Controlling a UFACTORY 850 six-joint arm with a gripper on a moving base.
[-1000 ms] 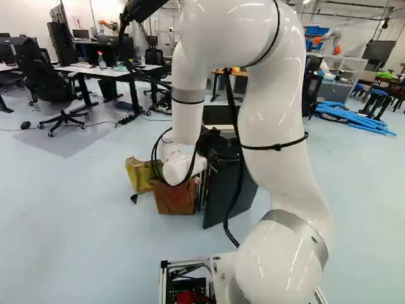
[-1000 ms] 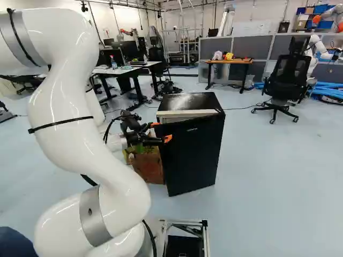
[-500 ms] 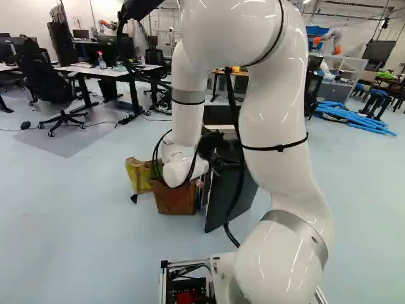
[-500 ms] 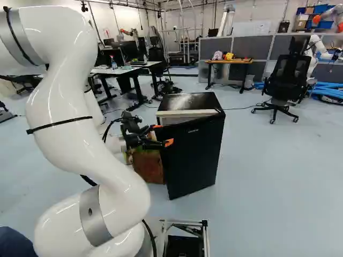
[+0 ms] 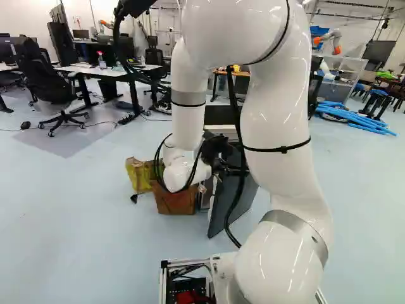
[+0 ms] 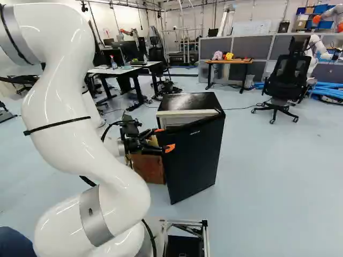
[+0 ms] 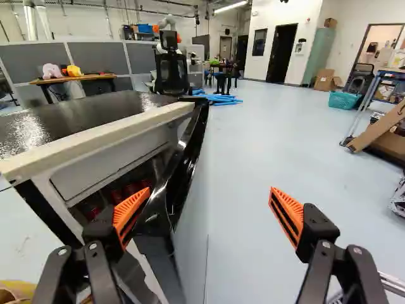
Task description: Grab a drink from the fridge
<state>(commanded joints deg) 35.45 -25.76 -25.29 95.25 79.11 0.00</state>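
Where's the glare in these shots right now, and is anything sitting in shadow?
Wrist view: white glare spots on the black fridge top, bright streaks along the glossy door edge, and the fridge's inside in shadow, red items only dimly visible; left and right base views: bright reflections on the white arm.

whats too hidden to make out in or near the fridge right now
Red items in the fridge: dim, partly behind a finger in the wrist view; kind unclear.
Fridge's lower inside: behind the door in the right base view.
Contents of brown box: behind the arm in the left base view.
Yellow thing beside it: cut off by the wrist view's edge.
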